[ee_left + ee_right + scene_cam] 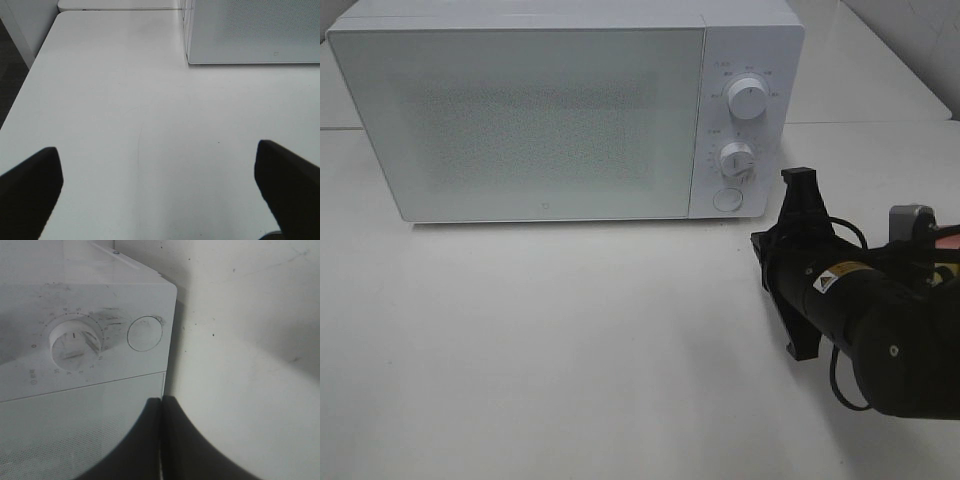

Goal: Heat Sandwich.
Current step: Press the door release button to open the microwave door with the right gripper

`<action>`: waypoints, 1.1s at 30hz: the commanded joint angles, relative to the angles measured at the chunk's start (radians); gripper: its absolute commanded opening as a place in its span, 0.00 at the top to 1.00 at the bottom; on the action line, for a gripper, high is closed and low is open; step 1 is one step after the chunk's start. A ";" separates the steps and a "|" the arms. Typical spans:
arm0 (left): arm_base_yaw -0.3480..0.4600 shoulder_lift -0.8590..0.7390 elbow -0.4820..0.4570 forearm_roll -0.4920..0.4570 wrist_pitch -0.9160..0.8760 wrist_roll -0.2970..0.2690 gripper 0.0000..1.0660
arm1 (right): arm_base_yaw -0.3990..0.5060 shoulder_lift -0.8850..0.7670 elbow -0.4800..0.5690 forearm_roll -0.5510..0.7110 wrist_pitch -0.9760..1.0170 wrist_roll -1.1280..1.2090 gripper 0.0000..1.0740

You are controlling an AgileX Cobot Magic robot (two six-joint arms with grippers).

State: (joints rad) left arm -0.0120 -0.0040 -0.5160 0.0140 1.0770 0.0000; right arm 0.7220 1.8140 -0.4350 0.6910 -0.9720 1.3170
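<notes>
So, white microwave [520, 120] sits at the far side of the white table [570, 350], with its door [520, 125] closed. The door is frosted, so nothing inside can be made out. The control panel is on the right end: upper knob [748, 97], lower knob [736, 158], and a round button [727, 199] under them.

Sandwich: can't be made out for sure in any view, so I can't tell where it is.

The right gripper [802, 182] is on the right, near the microwave's near right corner and about level with the button. It looks apart from the casing. In the wrist view its fingers [150, 440] are pressed together with nothing between them, and they point at the panel. The lower knob [73, 345] and button [145, 333] show just beyond them, with the door [75, 430] alongside.

The left gripper [156, 147] appears only in its wrist view. Its fingers [30, 192] are spread wide apart and hold nothing. It hangs over bare table [125, 100], well short of the microwave [250, 30], facing the door's left end.
</notes>
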 commanded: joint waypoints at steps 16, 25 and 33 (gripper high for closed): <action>0.002 -0.019 0.000 0.002 -0.010 0.000 0.06 | -0.093 0.174 -0.182 -0.105 0.032 0.083 1.00; 0.002 -0.019 0.000 0.002 -0.010 0.000 0.06 | -0.152 0.204 -0.237 -0.145 0.055 0.110 1.00; 0.002 -0.019 0.000 0.002 -0.010 0.000 0.06 | -0.183 0.234 -0.274 -0.183 0.081 0.119 1.00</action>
State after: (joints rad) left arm -0.0120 -0.0040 -0.5160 0.0140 1.0770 0.0000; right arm 0.5430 2.0470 -0.7000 0.5270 -0.8980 1.4290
